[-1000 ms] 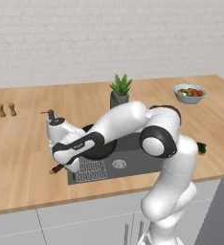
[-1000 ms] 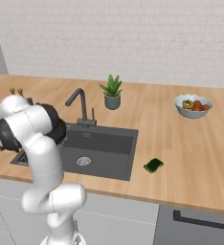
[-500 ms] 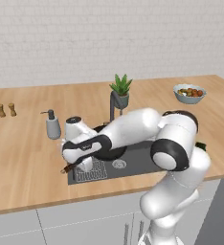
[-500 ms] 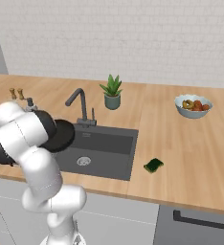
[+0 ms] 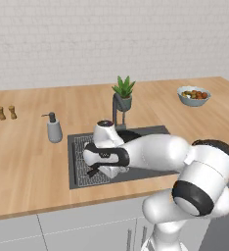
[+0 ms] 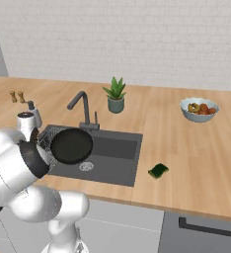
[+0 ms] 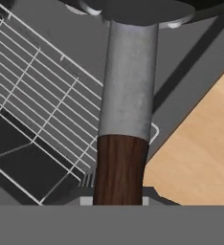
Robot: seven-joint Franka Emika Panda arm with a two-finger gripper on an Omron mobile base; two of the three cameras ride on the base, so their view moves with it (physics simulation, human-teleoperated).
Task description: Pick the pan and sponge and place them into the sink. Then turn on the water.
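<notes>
Round black frying pan w/ long reddish-brown wood handle (image 6: 71,146) hangs mid-left of right base view, over the dark grey rectangular sink basin (image 6: 115,163) and beside its wire grid rack (image 7: 42,100). In hand view the handle runs from bottom centre up through a grey metal neck to the pan body at top. Gripper (image 5: 94,171) sits lower centre-left of left base view; jaws look clamped on the handle, tho the tips themselves are hidden.

Handling, my guess: stiff, fairly heavy, head-heavy, so a grip far out on the smooth handle may let it droop or twist; nearer the neck is safer.

Small green rectangular sponge (image 6: 158,171) lies on the wooden counter, centre-right, just beside sink rim.

Vs 0.5 s ago: pan has swung from frame's left to over the basin; sponge unmoved.
</notes>
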